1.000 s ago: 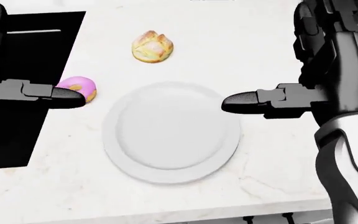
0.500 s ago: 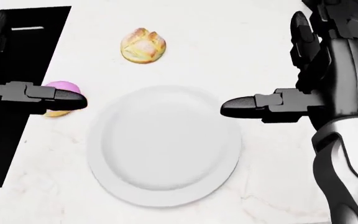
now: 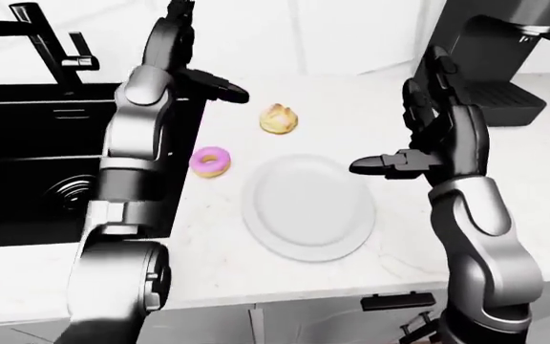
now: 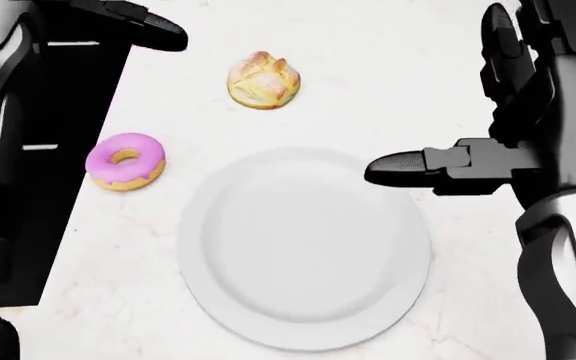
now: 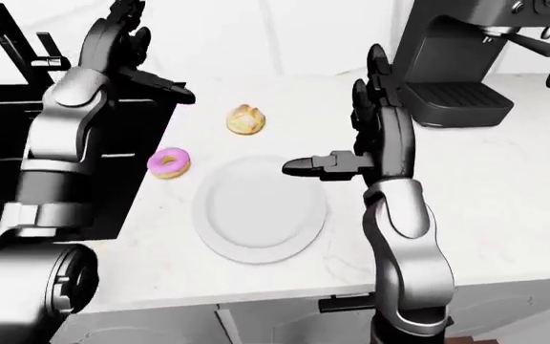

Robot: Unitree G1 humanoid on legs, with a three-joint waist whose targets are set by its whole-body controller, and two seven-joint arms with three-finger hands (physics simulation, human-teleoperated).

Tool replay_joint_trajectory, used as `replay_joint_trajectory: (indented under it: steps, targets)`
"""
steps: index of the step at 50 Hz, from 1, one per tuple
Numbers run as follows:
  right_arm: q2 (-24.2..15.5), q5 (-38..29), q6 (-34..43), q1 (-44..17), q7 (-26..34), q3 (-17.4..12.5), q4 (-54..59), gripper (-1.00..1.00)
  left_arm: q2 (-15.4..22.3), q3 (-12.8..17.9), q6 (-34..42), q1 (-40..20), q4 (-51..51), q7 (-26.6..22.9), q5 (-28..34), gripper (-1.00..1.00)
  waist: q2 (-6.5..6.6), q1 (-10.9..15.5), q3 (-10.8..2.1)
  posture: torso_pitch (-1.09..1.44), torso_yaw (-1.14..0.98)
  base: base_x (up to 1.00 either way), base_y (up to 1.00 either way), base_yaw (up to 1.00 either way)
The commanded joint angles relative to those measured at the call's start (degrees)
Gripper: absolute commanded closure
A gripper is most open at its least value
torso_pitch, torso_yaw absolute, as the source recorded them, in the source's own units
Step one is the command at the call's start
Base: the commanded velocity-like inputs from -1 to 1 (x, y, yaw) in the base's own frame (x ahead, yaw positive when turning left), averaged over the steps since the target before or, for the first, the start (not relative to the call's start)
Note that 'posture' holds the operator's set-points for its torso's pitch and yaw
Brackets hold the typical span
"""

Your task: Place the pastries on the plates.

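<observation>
Pink-iced doughnut [image 4: 125, 160] flat on the white counter [image 4: 388, 67], just left of the plate [image 4: 303, 251] and apart from its rim, close to the counter's edge by the black sink [image 3: 27, 165]. Golden bun [image 4: 263, 79] above the plate in the head view, also clear of it. Plate bare — nothing delivered yet.

Left hand [image 3: 199, 75] raised high over the sink edge, fingers spread, holding nothing. Right hand [image 5: 351, 154] hovering at the plate's right rim, fingers upright, thumb jutting over the plate, likewise empty. Coffee machine [image 5: 456, 57] well off to the right.

Best approached from directly above the doughnut: lower the left hand, straddle the ring, close gently — icing likely slippery. Worth keeping the push away from the sink edge, then lifting clear of the rim before setting down centrally.
</observation>
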Motion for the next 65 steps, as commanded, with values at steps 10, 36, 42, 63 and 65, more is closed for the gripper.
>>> replay_joint_trajectory:
  steps: [10,36,42,63,65]
  targets:
    - [-2.0,1.3,1.6,-1.2,-2.0,-2.5,-5.3,-1.00,-3.0,1.1,-21.5,-24.2,39.2,2.3,2.7,-1.00,-0.76,0.0,-1.70,0.00,0.00,0.00,0.00,0.00]
    - [-9.6,13.5,13.5,-2.1,-7.5,-11.2,-17.0,-1.00,-6.6,5.9,-20.6,-24.8,44.0,6.6,10.6,-1.00,-1.73,-0.1,2.10,0.13,0.00,0.00,0.00,0.00]
    - [-9.7,13.3,11.9,-0.9,-7.7,-10.6,-16.3,-1.00,-6.9,6.1,-19.9,-25.8,44.1,6.1,12.8,-1.00,-1.86,0.0,3.46,0.17,0.00,0.00,0.00,0.00]
    - [-12.4,18.4,14.0,-0.9,-11.0,-15.7,-18.6,-1.00,-8.0,6.1,-19.9,-28.5,44.4,7.1,18.6,-1.00,-2.20,0.2,7.52,0.33,0.00,0.00,0.00,0.00]
    - [-12.9,18.9,13.9,-0.8,-11.6,-15.9,-18.7,-1.00,-8.3,6.2,-19.7,-28.5,44.4,7.0,18.8,-1.00,-2.26,0.3,7.86,0.34,0.00,0.00,0.00,0.00]
